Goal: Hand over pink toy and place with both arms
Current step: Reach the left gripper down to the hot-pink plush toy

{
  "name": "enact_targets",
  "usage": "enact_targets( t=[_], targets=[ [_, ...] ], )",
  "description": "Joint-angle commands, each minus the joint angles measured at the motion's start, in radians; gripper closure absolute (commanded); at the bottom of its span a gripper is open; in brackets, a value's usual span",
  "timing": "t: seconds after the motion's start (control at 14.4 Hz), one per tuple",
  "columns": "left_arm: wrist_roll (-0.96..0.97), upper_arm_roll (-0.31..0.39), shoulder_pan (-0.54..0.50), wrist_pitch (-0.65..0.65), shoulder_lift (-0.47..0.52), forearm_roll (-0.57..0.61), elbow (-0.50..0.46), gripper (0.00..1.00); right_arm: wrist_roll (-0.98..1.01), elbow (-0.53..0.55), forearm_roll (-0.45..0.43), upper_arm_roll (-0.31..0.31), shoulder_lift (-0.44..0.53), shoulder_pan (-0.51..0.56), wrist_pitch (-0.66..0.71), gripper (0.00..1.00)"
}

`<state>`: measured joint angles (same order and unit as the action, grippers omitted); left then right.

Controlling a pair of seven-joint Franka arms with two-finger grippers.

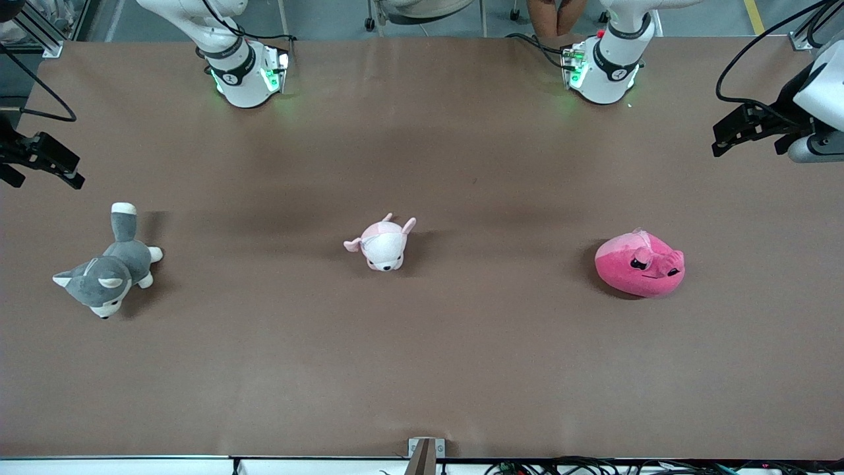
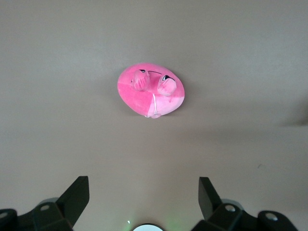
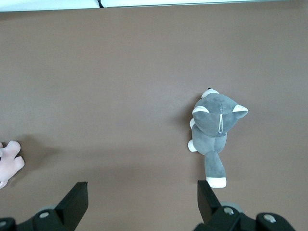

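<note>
Lying untouched on the brown surface (image 1: 422,369), the pink toy (image 1: 639,264) sat toward the left arm's end, with no part of the handover yet begun as far as the views showed. Neither arm had a hold on it, so the pickup, the pass between the arms and the final placing all appeared to remain.

The left end effector (image 1: 732,135) hung over the edge of the surface at its own arm's end, well apart from the toy; in the left wrist view its fingers were spread wide with nothing between them, and the toy (image 2: 151,91) lay ahead of them on the bare surface. The right end effector (image 1: 49,161) waited over the edge at the right arm's end, its fingers likewise spread and empty in the right wrist view.

The toy was a round, hot-pink plush blob with a paler pink patch on top, angry black eyes and a small snout. It looked soft and likely to squash under a grip.

A pale pink-and-white puppy (image 1: 384,243) lay near the middle of the surface, and a grey-and-white husky (image 1: 109,264) lay toward the right arm's end, just ahead of the right end effector in its wrist view.
</note>
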<state>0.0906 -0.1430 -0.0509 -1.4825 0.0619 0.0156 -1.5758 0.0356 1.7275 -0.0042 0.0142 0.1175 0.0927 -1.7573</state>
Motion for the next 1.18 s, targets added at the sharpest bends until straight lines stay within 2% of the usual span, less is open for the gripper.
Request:
enact_targets(
  t=[0.0, 0.21, 0.35, 0.69, 1.11],
  targets=[
    [-0.002, -0.001, -0.004, -0.001, 0.01, -0.006, 0.002, 0.0, 0.006, 0.03, -0.013, -0.003, 0.031, -0.007, -0.016, 0.0],
    [0.001, 0.0, -0.006, -0.001, -0.049, -0.002, 0.071, 0.0, 0.004, 0.027, -0.013, -0.003, 0.03, -0.007, -0.014, 0.0],
    [-0.006, -0.001, -0.033, -0.015, -0.092, 0.0, 0.074, 0.0, 0.004, 0.026, -0.013, -0.003, 0.03, -0.007, -0.014, 0.0],
    [-0.019, -0.001, -0.057, -0.174, -0.216, 0.016, 0.057, 0.0, 0.006, 0.021, -0.017, -0.003, 0.028, -0.007, -0.011, 0.0],
    [-0.02, -0.003, -0.058, -0.402, -0.303, 0.03, -0.087, 0.0, -0.006, 0.006, -0.017, -0.007, 0.021, 0.002, -0.004, 0.0]
  ],
)
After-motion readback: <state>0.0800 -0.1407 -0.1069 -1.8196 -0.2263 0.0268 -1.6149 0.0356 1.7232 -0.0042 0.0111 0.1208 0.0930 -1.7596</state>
